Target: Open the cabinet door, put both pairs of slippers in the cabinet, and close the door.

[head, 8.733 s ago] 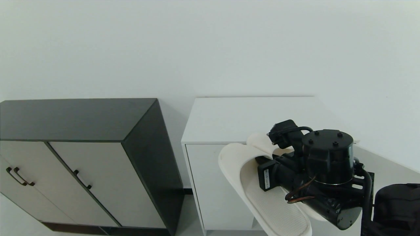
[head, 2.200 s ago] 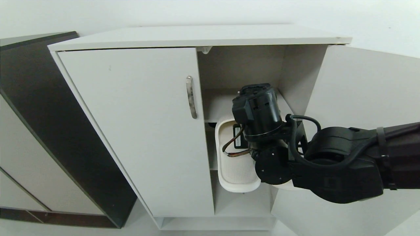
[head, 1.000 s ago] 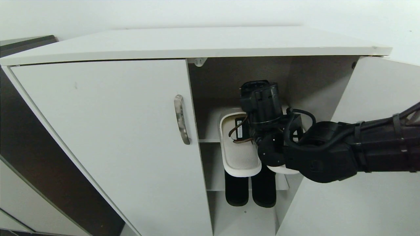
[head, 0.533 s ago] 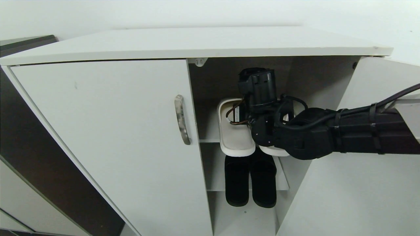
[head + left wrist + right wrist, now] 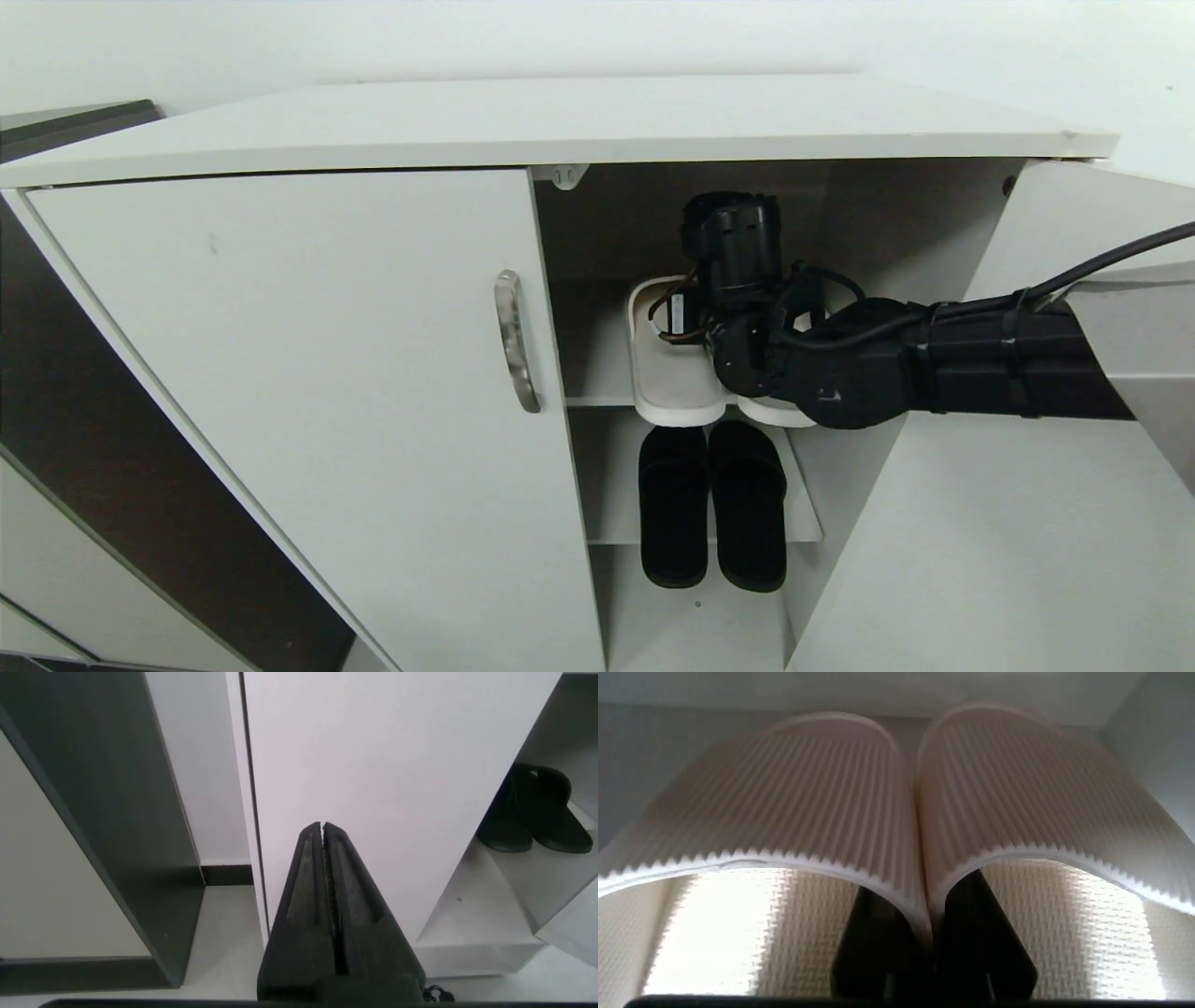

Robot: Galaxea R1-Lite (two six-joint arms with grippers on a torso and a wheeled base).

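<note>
At the upper shelf of the cabinet [image 5: 560,121], white slippers [image 5: 674,378] overhang heels-out above black slippers [image 5: 711,504]. The right wrist view shows the right gripper [image 5: 926,941] pinching both straps together. The left gripper [image 5: 323,835], pressed together empty, faces the closed door [image 5: 374,775].

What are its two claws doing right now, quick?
Left gripper: shut, holding nothing.
Right gripper: shut on the white slippers, pinching both straps together.

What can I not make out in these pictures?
- Right gripper: head view, its own wrist covers the fingers.
- White slippers: head view, arm hides the toes; contact with the shelf unclear.
- Black slippers: head view, far ends hidden under white slippers.
- Cabinet: left half behind the closed door.
</note>
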